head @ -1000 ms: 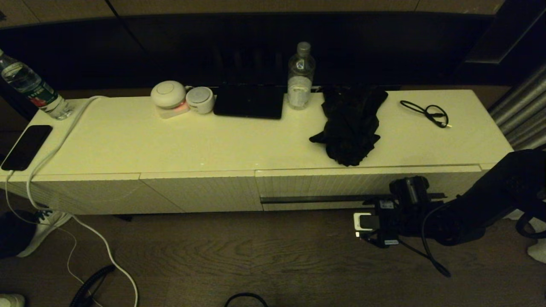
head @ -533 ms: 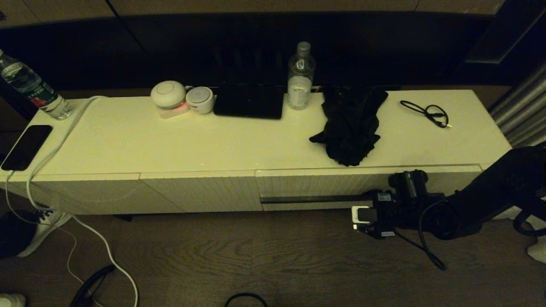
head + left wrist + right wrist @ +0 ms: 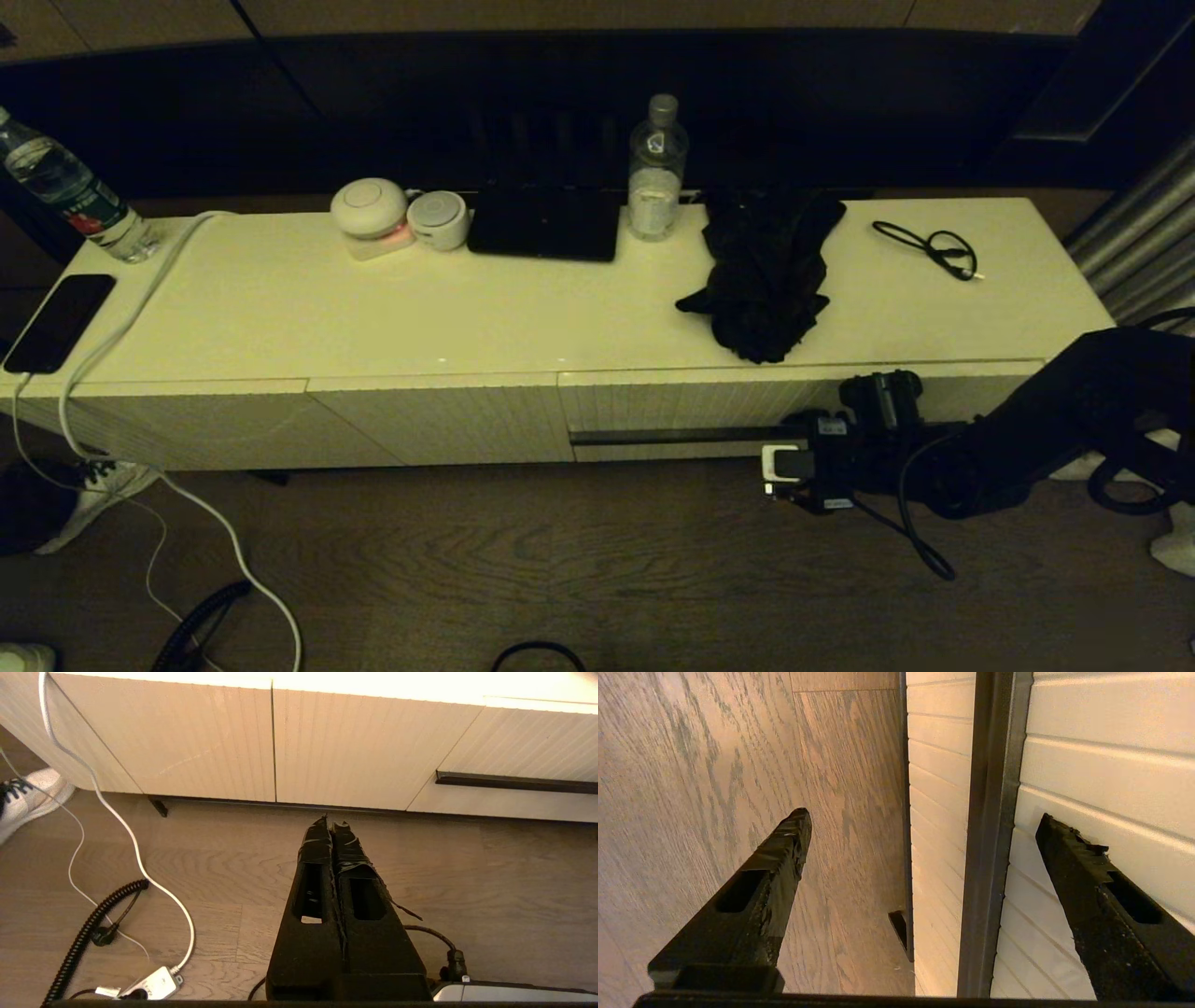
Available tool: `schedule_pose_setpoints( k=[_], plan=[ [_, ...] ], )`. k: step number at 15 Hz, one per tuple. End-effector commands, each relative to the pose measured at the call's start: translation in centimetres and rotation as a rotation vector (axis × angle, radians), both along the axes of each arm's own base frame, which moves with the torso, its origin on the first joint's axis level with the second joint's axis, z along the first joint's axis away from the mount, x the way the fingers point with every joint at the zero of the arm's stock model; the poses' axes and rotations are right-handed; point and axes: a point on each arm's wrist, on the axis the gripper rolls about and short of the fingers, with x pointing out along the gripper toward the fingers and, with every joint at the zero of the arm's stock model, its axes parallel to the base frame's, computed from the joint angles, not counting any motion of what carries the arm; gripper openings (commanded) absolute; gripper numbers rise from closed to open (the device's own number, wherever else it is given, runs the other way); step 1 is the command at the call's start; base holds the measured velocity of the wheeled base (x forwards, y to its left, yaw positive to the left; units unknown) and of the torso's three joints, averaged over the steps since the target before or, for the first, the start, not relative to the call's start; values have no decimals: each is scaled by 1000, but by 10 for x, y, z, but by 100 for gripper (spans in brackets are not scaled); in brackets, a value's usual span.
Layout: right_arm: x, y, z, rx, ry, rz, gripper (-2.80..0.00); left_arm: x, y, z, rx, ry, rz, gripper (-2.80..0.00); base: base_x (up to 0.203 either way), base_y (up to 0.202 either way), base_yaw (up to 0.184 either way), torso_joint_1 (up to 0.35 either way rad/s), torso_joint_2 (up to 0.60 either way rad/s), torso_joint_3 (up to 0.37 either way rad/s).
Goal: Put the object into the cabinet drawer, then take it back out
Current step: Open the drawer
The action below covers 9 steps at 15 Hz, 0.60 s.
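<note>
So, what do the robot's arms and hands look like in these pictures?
Both are black. The right arm is bulky, with a thin black cable looping beneath it and a small white block near its wrist. The right hand has two long tapering fingers with a slot in each and rough black tape at the tips. The left hand has the same slotted, taped fingers.

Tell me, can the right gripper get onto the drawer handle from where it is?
Probably yes. The right gripper is open beside the drawer front, its fingers either side of the dark handle, with nothing between them.
</note>
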Motion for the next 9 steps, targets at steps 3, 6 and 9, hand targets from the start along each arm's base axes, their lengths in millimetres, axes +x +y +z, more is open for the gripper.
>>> schedule_pose_setpoints(
  k=[3, 6, 9],
  plan=[
    [3, 0, -10, -15, 14, -7, 0, 0, 0, 0, -1, 0, 1, -280, 0, 0, 0, 0, 0, 0],
    [3, 0, -16, -28, 29, -20, 0, 0, 0, 0, -1, -2, 1, -280, 0, 0, 0, 0, 0, 0],
    [4, 0, -21, -30, 41, -22, 0, 0, 0, 0, -1, -2, 1, -280, 0, 0, 0, 0, 0, 0]
  ],
)
